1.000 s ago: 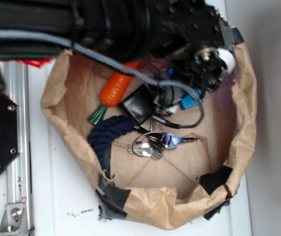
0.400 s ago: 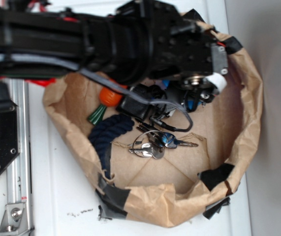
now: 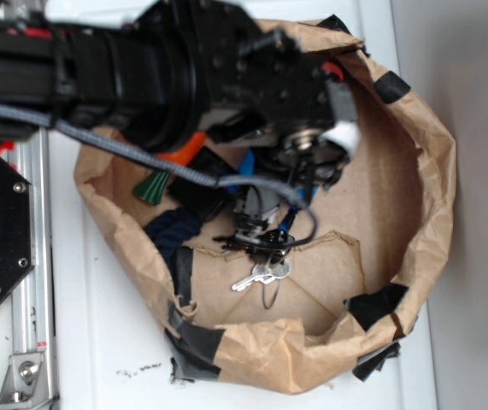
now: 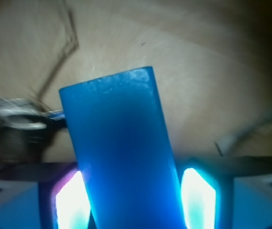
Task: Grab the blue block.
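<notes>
blue block point(image 4: 121, 157) clamped between the 2 fingers point(image 4: 197, 198).

— What differs from a second ago?

— The arm point(image 3: 141, 77) has swung left across the paper bag point(image 3: 432, 171). The gripper point(image 3: 261, 184) now clamps the blue block point(image 4: 121, 152), still down at the bag floor.

— Other objects?

— The carrot point(image 3: 162, 171) is pushed left, mostly hidden. The keys point(image 3: 265, 272) lie nearer and further left. The black case point(image 3: 201, 192) has shifted left. The rope point(image 3: 167, 231) is bunched shorter.
</notes>
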Robot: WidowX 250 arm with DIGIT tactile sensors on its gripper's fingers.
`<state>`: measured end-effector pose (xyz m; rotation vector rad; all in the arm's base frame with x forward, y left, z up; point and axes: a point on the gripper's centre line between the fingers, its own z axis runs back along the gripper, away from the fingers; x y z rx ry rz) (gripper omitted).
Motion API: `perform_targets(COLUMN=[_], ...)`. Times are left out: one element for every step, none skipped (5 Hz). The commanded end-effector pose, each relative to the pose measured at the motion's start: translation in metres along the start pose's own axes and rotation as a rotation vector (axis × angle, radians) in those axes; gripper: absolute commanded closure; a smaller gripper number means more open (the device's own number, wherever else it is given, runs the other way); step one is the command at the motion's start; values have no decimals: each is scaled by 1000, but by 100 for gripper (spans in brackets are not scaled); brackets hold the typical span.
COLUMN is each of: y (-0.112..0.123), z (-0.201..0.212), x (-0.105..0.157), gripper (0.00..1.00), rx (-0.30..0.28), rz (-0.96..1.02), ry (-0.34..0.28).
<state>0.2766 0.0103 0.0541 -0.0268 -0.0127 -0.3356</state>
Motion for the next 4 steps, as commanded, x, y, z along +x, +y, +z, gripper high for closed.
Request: perform_targets(y=[-15, -22, -30, -31], z=[56, 70, 87, 95], x=[25, 19, 10, 3], gripper=[100, 100, 100, 100], rx=[65, 68, 56, 23], rz=[225, 331, 391, 383], ry=[-81, -98, -114, -159])
